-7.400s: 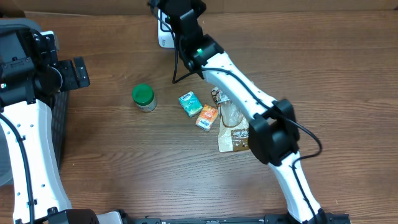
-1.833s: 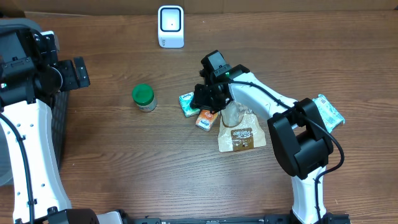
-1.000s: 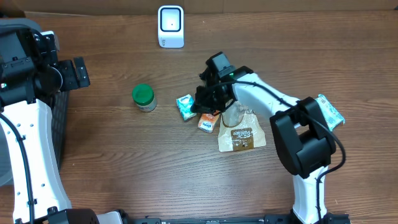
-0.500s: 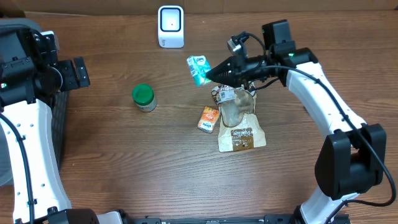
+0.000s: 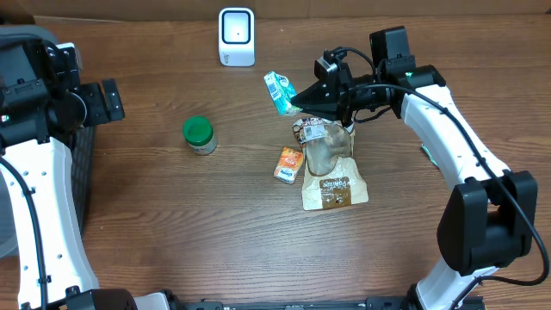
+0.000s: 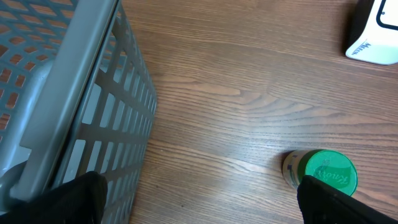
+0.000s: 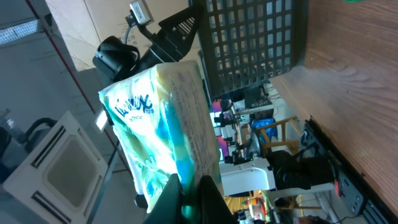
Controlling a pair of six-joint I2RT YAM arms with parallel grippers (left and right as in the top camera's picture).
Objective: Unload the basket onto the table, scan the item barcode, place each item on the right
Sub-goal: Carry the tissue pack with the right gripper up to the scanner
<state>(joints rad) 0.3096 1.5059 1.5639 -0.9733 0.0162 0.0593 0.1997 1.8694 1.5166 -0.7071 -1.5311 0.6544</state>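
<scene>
My right gripper [image 5: 299, 101] is shut on one edge of a teal and white packet [image 5: 279, 91], which it holds in the air, tilted, above the table's middle. The white barcode scanner [image 5: 236, 36] stands at the back of the table, left of and beyond the packet. In the right wrist view the packet [image 7: 163, 123] sticks up from between my closed fingers [image 7: 207, 198], its printed face lit. My left gripper [image 5: 103, 99] hangs open at the far left with nothing in it. Its dark fingertips [image 6: 78, 194] show wide apart over bare wood.
A green-lidded jar [image 5: 199, 133] stands left of centre. An orange packet [image 5: 287, 164] and a brown bag [image 5: 331, 176] with other wrapped items lie under my right arm. A grey mesh basket [image 6: 81, 106] sits at the left edge.
My right gripper took the teal packet off the table beside the orange packet and lifted it. Over the last half second it moved slightly up and right and tilted. The left arm stayed still.
</scene>
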